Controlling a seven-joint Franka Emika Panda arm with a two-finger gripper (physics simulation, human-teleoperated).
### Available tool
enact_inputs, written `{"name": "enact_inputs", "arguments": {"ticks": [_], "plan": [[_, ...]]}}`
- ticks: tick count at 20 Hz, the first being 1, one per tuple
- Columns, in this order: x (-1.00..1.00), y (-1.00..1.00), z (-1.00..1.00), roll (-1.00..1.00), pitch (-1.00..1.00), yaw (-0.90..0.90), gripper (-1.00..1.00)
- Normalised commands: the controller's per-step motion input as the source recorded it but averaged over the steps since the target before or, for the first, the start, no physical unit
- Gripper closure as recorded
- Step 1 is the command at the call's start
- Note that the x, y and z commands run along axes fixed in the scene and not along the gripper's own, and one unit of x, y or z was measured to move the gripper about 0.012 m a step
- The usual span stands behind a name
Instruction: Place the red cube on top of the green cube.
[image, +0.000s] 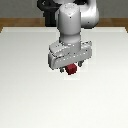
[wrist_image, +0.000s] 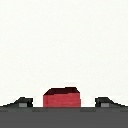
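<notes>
1. The gripper (image: 70, 69) was seen low over the white table (image: 20, 90), near the middle of the scene.
2. The red cube (image: 71, 69) was found between the fingertips (wrist_image: 22, 103); a gap showed on each side of it in the wrist view, so the jaws were judged parted, not yet clamped.
3. The green cube was not visible in either view.
4. The grasp step was judged in hand; closing squarely on the cube was called for next, then lifting.
</notes>
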Motion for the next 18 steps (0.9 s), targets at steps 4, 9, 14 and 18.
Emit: {"name": "enact_inputs", "arguments": {"ticks": [4, 9, 14, 18], "plan": [[0.00, 0.00, 0.00, 0.00, 0.00, 0.00, 1.00], [0.00, 0.00, 0.40, 0.00, 0.00, 0.00, 1.00], [0.00, 0.00, 1.00, 0.00, 0.00, 0.00, 1.00], [0.00, 0.00, 1.00, 0.00, 0.00, 0.00, 1.00]]}}
